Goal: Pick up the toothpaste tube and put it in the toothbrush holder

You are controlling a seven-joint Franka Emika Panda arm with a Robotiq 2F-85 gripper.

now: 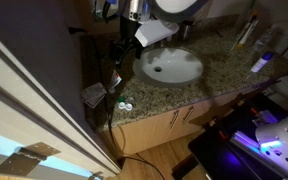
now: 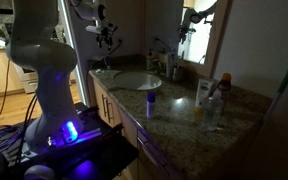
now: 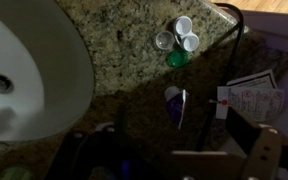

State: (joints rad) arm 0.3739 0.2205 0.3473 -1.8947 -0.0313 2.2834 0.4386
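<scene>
**Descent onto the tube at the counter's end**

In the wrist view the gripper occupies the lower edge, its jaws spread wide with nothing held between them. Just beyond it, in deep shadow, the tube is seen from above, apparently standing upright on the counter. Its markings cannot be read. A white label lies near the tube but apart from it. An open white contact lens case with two loose caps, one clear and one green, lies further off. The sink is seen to one side. In an exterior view the gripper is shown well above the counter's far end.

The step is judged to be the approach for the grasp, with the task barely begun. The jaws are best centred over the tube and turned so that its flat faces are pinched. They should then be lowered straight, so that label and caps are not struck. The holder cannot be identified with confidence.
</scene>
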